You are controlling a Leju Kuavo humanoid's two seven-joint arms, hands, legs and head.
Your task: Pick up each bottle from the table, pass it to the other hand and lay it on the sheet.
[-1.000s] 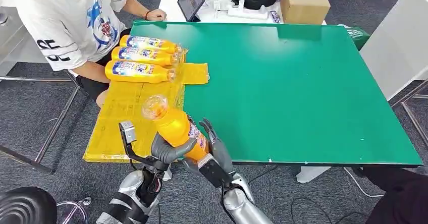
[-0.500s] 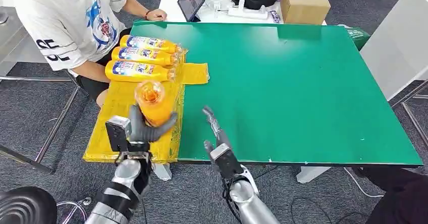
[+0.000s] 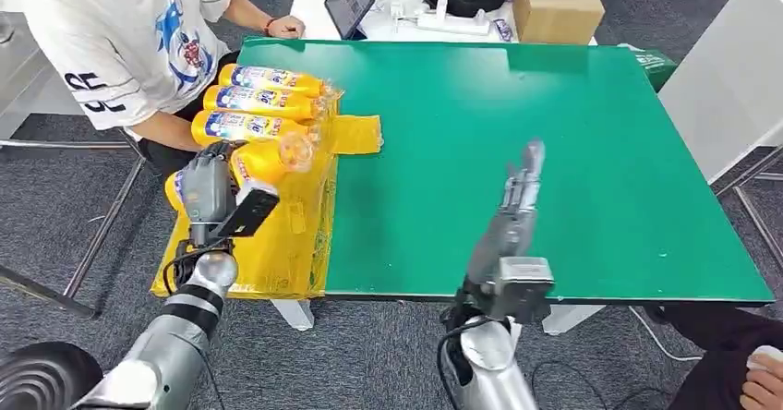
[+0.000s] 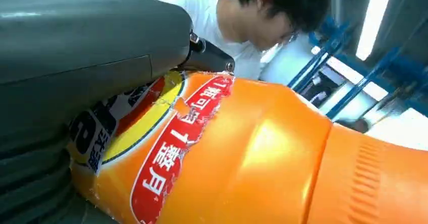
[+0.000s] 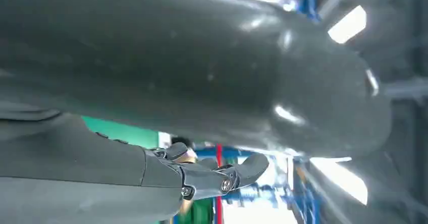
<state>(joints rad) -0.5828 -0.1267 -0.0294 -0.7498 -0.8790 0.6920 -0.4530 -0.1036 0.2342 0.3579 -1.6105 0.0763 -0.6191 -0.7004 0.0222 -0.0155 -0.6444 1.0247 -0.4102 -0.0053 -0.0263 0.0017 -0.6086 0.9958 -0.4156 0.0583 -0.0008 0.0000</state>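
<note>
Tabletop (image 3: 554, 170) plain green; sheet (image 3: 286, 244) yellow. Bottles (image 3: 254, 102) orange, labels blue and white. Held bottle (image 4: 262, 158) orange, its label red, yellow, white.

Silver jointed arms (image 3: 175, 336), dark grey fingers (image 3: 519, 188), black cables.

Heads up: the left hand (image 3: 208, 188) covers the middle of the held bottle (image 3: 263, 159), so you can't tell whether it touches the yellow sheet (image 3: 277, 253). Left wrist view crops that bottle's label and cap end. The right hand (image 3: 517, 198) is motion-blurred at the fingertips. The person (image 3: 129, 41) is cut off by the frame edge.
</note>
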